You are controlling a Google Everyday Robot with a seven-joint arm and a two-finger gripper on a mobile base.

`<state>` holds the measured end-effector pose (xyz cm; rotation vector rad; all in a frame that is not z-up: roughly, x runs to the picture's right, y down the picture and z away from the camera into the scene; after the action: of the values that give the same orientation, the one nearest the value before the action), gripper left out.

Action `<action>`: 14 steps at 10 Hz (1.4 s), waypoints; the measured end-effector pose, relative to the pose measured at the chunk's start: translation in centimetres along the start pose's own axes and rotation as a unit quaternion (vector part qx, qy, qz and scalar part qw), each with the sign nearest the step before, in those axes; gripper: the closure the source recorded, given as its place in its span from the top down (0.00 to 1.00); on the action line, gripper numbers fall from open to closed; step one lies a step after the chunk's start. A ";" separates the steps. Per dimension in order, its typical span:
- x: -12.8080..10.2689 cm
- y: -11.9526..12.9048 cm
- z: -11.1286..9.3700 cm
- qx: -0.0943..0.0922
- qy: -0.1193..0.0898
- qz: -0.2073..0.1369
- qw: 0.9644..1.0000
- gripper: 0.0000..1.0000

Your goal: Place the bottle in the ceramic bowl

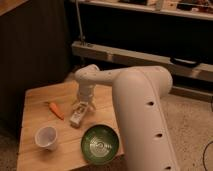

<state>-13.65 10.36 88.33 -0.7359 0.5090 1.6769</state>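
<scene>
— Cream-white on cream-white: the robot's pale tool (85, 103) hangs low over the far end of the small cream-white oblong bottle with a darker label (77, 116). It is open, not clamped on the bottle.

— Where does the bottle lie?

— Flat on the pale wooden surface (37, 102), just behind the round dark-green glossy ceramic bowl (84, 146) and a little to the camera's left of it. It is not in the bowl.

— How would it handle?

— Light and stiff, I'd judge, with smooth walls that may slip, and it might roll. I would take it across its narrow width near the middle of its length, so neither end droops.

— And the containers?

— The bowl shows only its pale concentric rings, with nothing inside. To the camera's left of the bowl, near but apart, stands a translucent white plastic cup (46, 137), which looks empty too. An orange carrot (56, 110) lies behind and further left of the bowl and is not needed here.
</scene>
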 end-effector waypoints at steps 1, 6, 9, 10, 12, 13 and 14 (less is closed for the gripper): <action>0.0 0.0 0.3 0.000 0.003 -0.002 1.000 0.76; 0.8 -0.6 2.7 0.022 0.042 -0.024 0.999 0.25; 1.6 -2.6 1.2 0.039 0.039 -0.027 0.998 0.00; 2.0 -2.4 -0.1 0.036 0.031 -0.033 0.998 0.00; 3.4 -2.2 -4.4 0.029 0.006 -0.048 0.998 0.00; 4.1 -2.1 -6.4 0.025 -0.006 -0.057 0.998 0.00; 5.2 -1.8 -8.9 0.016 -0.020 -0.074 0.997 0.00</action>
<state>-10.79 8.34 78.46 -0.6981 0.4420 1.5394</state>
